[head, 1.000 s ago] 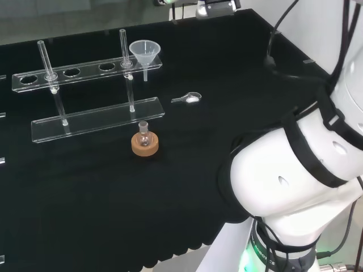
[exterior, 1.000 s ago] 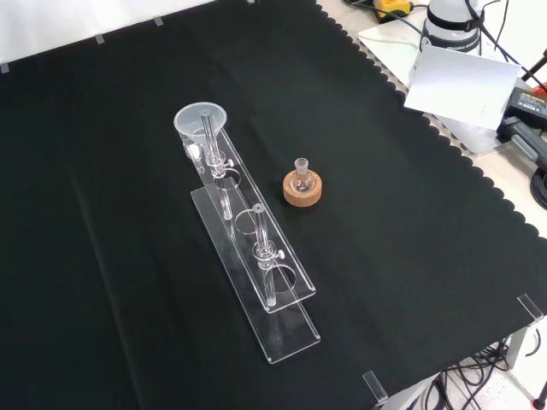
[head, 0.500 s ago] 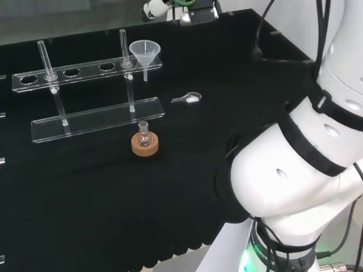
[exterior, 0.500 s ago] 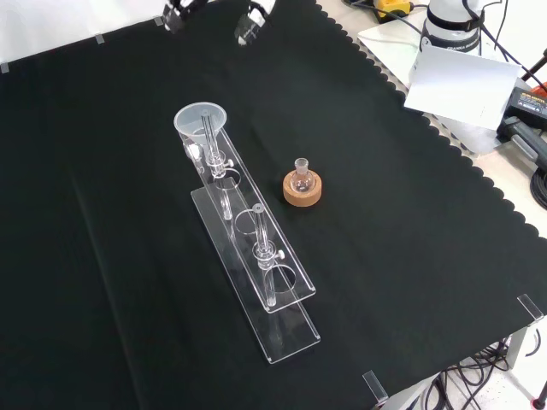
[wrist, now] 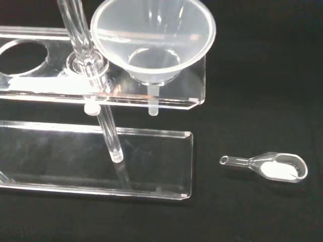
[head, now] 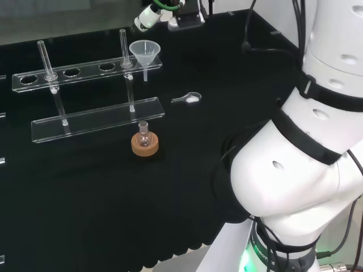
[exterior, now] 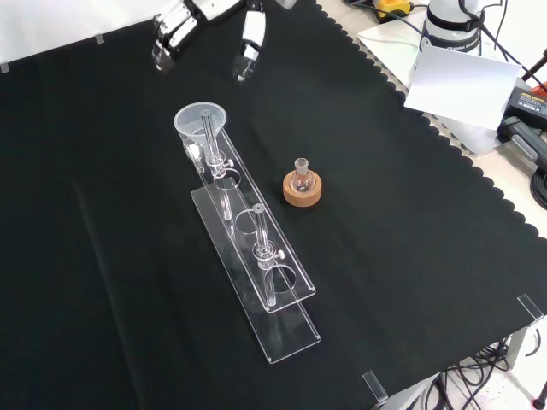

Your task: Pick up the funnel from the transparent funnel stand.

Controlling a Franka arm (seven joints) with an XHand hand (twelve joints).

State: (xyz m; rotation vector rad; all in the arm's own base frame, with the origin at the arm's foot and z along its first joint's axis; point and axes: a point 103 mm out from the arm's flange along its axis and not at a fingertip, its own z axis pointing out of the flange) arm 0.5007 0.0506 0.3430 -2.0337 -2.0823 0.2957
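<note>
Stand [head: 85,76]: clear rack w/ a holed top shelf and a flat base, seen in the head view running from 9 o'clock towards centre. Two upright rods carry the shelf.
Funnel [head: 145,52]: seated in the end hole of the shelf, at the 12 o'clock end of the rack in the front view [exterior: 199,122]; stem hangs thru the hole, clear of the base below, as shown in the wrist view [wrist: 153,38]. Not yet touched.
Rod [wrist: 87,55]: stands just beside the funnel rim. Risk: a finger coming down on that side is likely to be blocked by it, or the rack could be knocked sideways.
Hand [exterior: 209,26]: seen at 12 o'clock in the front view, above and beyond the funnel, apart from it. Fingers [exterior: 250,38] are spread wide and fairly straight; nothing is held.
Flask [head: 143,134]: small, on a cork ring [head: 144,145], at 3 o'clock of the rack in the front view. Judged clear of the approach.
Scoop [head: 188,98]: small clear spoon w/ white powder, lying on the cloth [head: 102,192] near the funnel end. Risk: could be brushed and spilled if the hand is brought in low.
Main risk: funnel is light and smooth; if pinched on the sloped cone it may slip up out of the fingers, or tilt so the stem catches the hole edge and the whole rack gets lifted or tipped.
</note>
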